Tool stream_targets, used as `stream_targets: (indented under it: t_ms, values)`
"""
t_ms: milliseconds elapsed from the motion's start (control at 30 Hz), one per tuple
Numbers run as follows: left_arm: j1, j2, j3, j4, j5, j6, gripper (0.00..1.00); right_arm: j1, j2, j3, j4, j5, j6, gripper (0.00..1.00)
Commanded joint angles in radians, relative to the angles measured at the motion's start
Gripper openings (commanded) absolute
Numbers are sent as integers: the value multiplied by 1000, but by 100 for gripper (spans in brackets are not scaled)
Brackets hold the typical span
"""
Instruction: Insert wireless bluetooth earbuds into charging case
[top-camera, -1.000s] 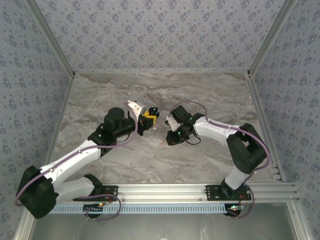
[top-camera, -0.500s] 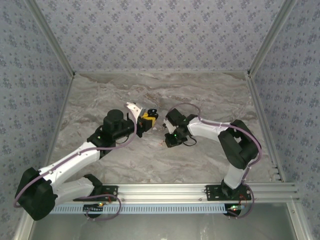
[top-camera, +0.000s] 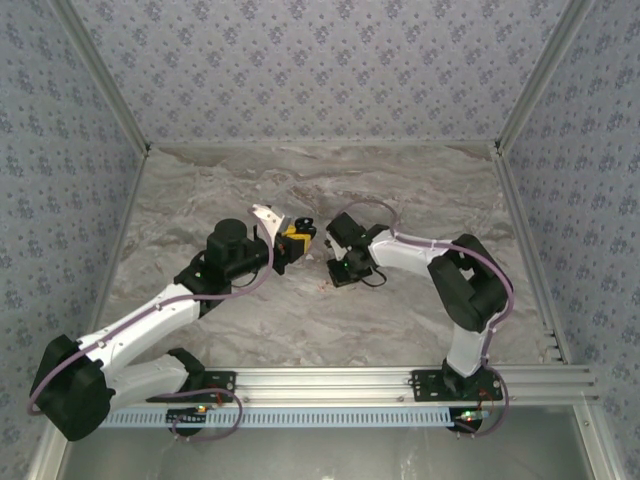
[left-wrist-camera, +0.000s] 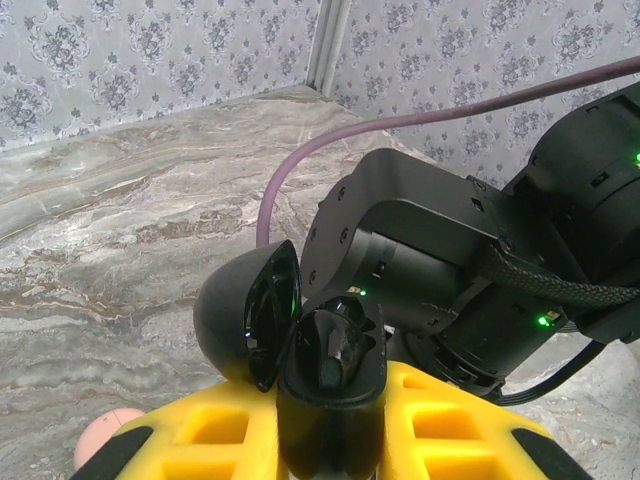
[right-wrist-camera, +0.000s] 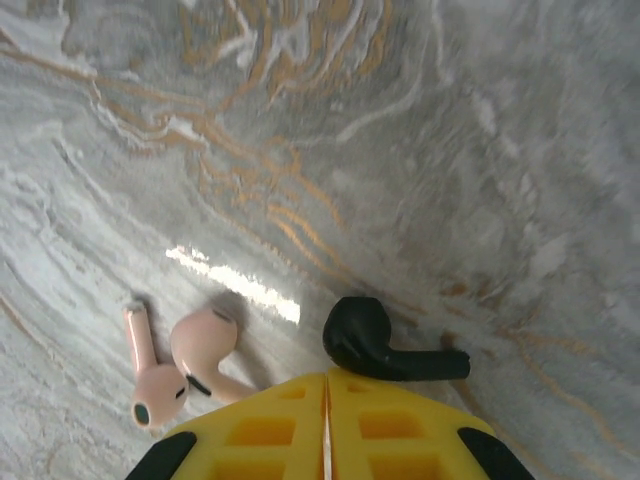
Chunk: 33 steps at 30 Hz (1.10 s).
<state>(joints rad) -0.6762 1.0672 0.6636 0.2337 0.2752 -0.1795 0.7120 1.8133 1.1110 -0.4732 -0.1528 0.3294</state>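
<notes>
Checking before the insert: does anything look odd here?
Two pink earbuds lie loose on the table beside the black earbud; the open case in the left gripper is black, so they look mismatched.

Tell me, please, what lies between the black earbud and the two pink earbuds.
Nothing: the right wrist view shows bare table between the black earbud and the pink earbuds.

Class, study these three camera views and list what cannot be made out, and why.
- Left wrist view: glossy black clamshell case, open; its dark interior hides whether an earbud sits inside.
- Left wrist view: pink rounded object, cut off by a yellow finger and the bottom edge.
- Right wrist view: whether the shut right gripper touches the black stemmed earbud.
- Top view: that earbud is too small to make out.
</notes>
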Motion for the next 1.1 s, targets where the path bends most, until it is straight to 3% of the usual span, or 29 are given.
stream_targets:
  t_ms: [0,300,600,867,1067]
  values:
    - [-3,-22,7,15,-1,7,21,-3,28,41,-7,68,36,9]
    - [-3,-15,7,25,3,8,21,-38,40,97,-12,101,74,9]
    - [-3,-9,10,30,5,11,21,-68,-25,131,3,8,35,13]
    - [-3,2,16,35,8,11,21,-92,-27,165,-79,-78,-150,28]
    - [-3,11,19,37,11,9,21,-93,14,187,-122,-103,-268,32]
